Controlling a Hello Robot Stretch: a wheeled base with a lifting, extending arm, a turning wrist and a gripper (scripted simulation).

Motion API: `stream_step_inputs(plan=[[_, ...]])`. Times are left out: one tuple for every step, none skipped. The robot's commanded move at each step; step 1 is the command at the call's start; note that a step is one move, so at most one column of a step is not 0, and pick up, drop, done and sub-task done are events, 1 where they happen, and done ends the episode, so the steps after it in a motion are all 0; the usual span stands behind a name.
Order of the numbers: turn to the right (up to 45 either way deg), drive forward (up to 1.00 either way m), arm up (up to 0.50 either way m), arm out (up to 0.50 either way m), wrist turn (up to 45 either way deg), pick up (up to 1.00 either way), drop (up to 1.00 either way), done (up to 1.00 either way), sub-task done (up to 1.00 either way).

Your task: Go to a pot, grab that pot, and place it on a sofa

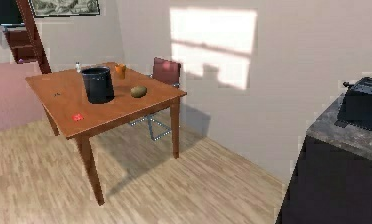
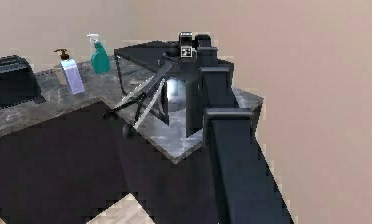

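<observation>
Step in hand, grasping: gripper (image 2: 132, 112) over the counter (image 2: 54, 105) at a shiny rounded thing (image 2: 176, 95), probably the pot; finger spread and hold cannot be told; next, lift clear, seek sofa.

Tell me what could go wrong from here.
1. The arm reaches over the counter; turning toward the table could sweep the gripper into the soap dispenser or spray bottle.
2. A black container stands near an orange cup and a brownish lump; a swing of the arm might knock them.
</observation>
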Motion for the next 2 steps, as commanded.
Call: stream_step_inputs(plan=[[0.0,0.0,0.0,0.0,45.0,0.0,0.0,0.0,0.0],[0.0,0.0,0.0,0.0,45.0,0.0,0.0,0.0,0.0]])
